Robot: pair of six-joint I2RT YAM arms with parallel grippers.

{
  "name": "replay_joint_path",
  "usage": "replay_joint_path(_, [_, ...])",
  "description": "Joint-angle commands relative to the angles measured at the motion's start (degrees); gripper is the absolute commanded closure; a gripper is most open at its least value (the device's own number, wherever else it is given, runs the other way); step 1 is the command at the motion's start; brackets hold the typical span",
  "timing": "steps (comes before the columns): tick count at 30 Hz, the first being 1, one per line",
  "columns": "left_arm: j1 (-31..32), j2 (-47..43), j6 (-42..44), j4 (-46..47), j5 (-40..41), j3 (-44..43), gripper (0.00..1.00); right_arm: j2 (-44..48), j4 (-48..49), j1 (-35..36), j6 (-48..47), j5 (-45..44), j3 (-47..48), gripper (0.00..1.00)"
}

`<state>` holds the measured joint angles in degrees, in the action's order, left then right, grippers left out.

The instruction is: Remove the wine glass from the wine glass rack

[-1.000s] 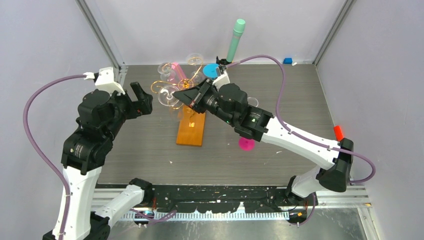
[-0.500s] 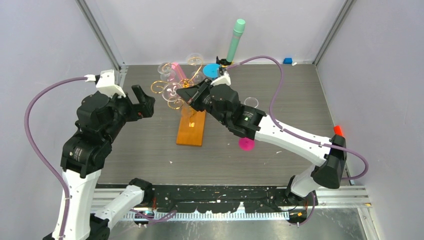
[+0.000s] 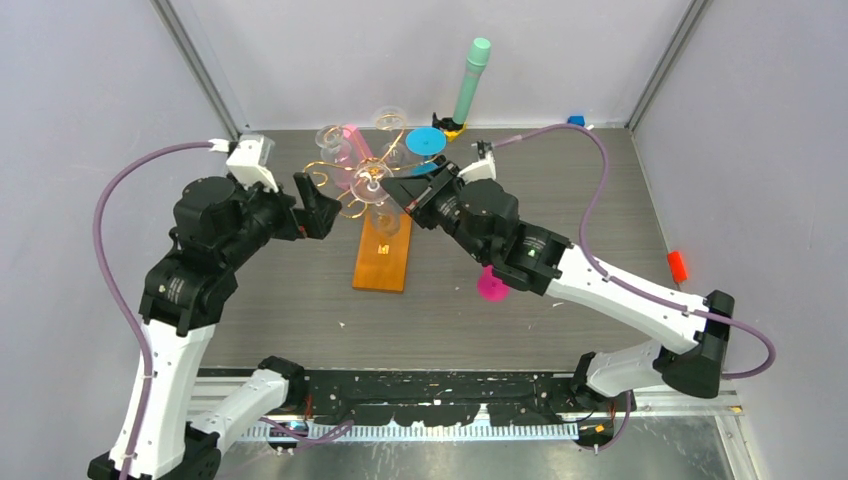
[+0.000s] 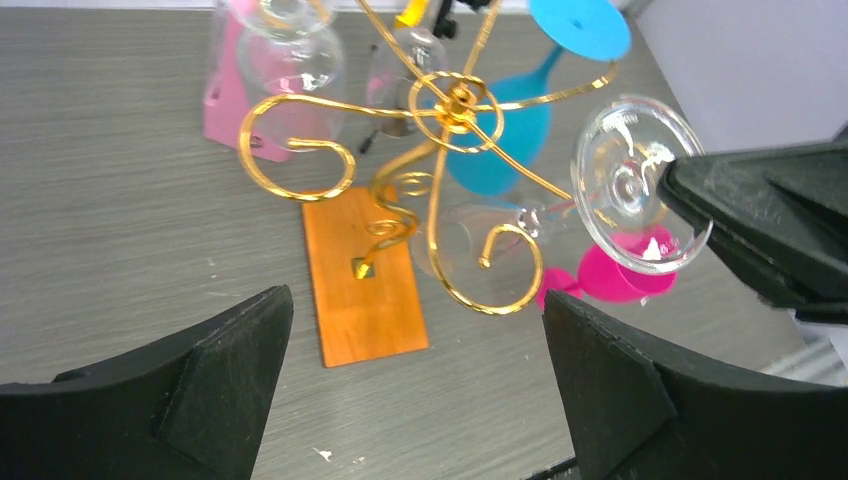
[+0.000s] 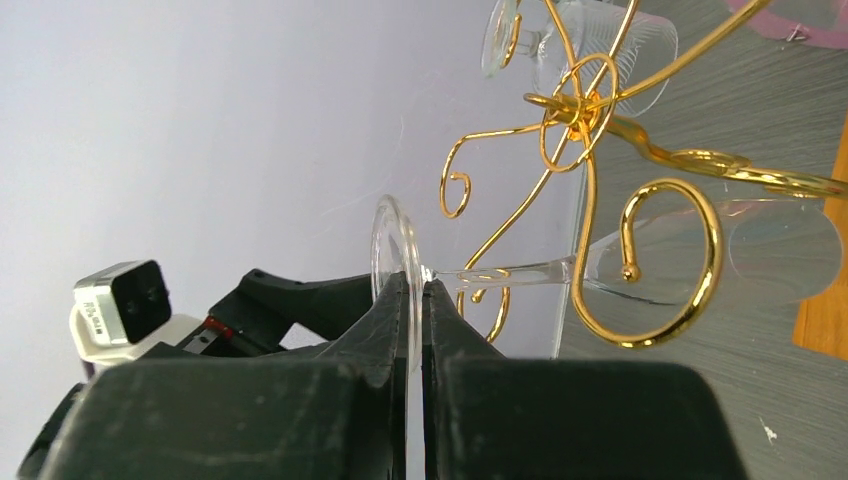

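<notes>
The wine glass rack [image 3: 383, 262] is gold wire with scroll arms on an orange-brown wooden base [image 4: 364, 272]. A clear wine glass [image 5: 700, 250] hangs upside down at the rack, its stem upright. My right gripper [image 5: 413, 292] is shut on the rim of this glass's round foot [image 4: 640, 185], to the right of the rack's hub [image 4: 455, 100]. My left gripper [image 4: 417, 300] is open and empty, just left of the rack [image 3: 345, 190], above its base. From above, the right gripper [image 3: 386, 186] meets the foot near the rack's top.
More glasses hang on the rack: a pink one [image 3: 350, 145], a blue one [image 3: 425, 140] and clear ones [image 4: 290, 60]. A pink glass foot [image 3: 492, 288] shows under the right arm. A mint-green cylinder on a black tripod [image 3: 472, 75] stands at the back wall.
My left arm has swung right, close up to the rack, its jaws spreading a little wider. The right gripper has shifted right, taking the clear glass's foot with it.
</notes>
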<state>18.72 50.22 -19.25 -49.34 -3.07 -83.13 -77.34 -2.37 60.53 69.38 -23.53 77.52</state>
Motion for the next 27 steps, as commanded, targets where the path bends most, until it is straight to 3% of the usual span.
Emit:
replay_joint_path(1, [-0.2, -1.7, 5.5, 8.4, -13.1, 2.9, 0.0, 4.2, 0.2, -0.2, 3.3, -0.2, -0.5, 1.0])
replay_joint_path(10, [-0.2, -5.8, 11.4, 21.1, -29.3, 11.0, 0.0, 9.5, -3.8, -0.2, 7.6, 5.2, -3.1, 1.0])
replay_joint_path(18, [-0.2, -7.7, 11.1, 39.6, -41.2, 21.0, 0.03, 12.3, -7.1, -0.5, 13.8, 11.1, -3.0, 1.0])
replay_joint_path(27, [-0.2, -3.0, -0.1, 56.8, -46.4, 24.6, 0.3, 13.3, -5.2, -0.5, 17.5, 15.9, -4.5, 1.0])
